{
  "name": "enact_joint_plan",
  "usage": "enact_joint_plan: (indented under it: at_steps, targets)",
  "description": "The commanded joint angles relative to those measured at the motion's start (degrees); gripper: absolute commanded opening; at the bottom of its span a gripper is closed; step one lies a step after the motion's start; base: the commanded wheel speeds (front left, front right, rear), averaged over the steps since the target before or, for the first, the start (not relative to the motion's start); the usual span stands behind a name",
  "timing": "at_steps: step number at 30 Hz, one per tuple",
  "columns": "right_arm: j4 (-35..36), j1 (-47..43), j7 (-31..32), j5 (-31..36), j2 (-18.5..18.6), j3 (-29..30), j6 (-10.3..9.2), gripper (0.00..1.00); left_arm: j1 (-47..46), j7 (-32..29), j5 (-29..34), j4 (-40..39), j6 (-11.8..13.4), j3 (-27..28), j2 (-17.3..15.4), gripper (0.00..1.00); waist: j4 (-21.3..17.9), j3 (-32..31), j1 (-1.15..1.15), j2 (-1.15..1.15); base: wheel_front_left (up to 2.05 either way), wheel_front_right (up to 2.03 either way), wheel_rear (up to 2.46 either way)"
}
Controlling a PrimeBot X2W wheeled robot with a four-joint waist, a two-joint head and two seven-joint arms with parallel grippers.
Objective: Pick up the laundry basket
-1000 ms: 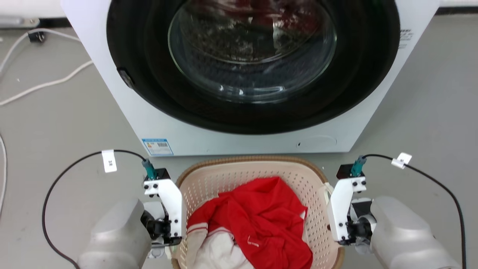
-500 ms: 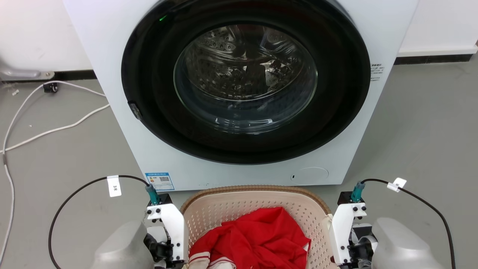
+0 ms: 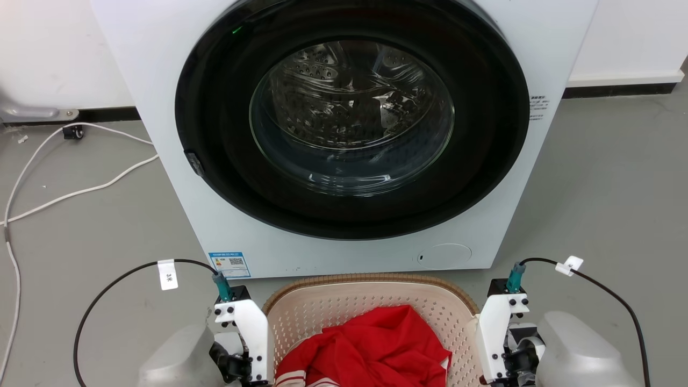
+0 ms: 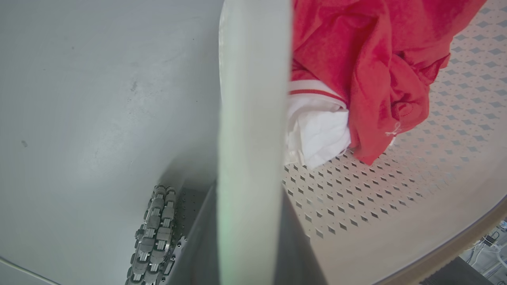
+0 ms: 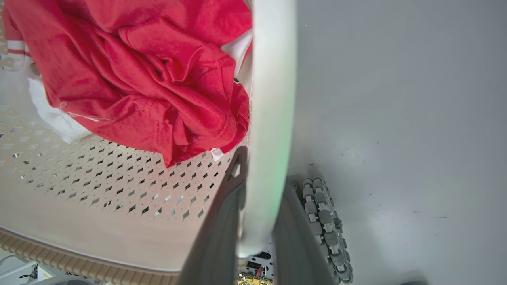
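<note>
The laundry basket [image 3: 371, 280] hangs between the two grippers, with one white side handle in each. The left gripper [image 4: 247, 194] has its jaws drawn narrow on the left handle [image 4: 253, 99], a dark finger [image 4: 297, 253] on either side of it. The right gripper [image 5: 261, 170] clamps the right handle [image 5: 273, 99] the same way. The grasp looks done. Since the floor [image 4: 99, 99] shows well past the jaws, the basket seems to be off the ground, and what is left is to keep it steady and level. Inward of both jaws lie a red shirt [image 3: 376, 344] and a white cloth [image 4: 317, 134]. Past the basket's far rim stands the washer [image 3: 333, 255]. The basket's base and near rim are cut off, so I cannot tell whether it has truly left the floor. The fingertips are blurred against the handles.
</note>
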State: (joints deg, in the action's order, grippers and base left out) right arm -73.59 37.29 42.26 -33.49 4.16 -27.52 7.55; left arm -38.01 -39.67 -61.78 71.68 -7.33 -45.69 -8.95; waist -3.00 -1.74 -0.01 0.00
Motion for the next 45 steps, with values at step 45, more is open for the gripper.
enact_joint_plan:
  at_steps: [45]
  targets:
    - [-0.34, -0.88, 2.26, 10.31, -0.98, 10.57, -0.11, 0.0, -0.29, 1.69, -2.67, 0.69, -0.24, -1.1, -0.62, 0.0, -0.18, 0.55, 0.01, 0.0, 0.0, 0.0, 0.0]
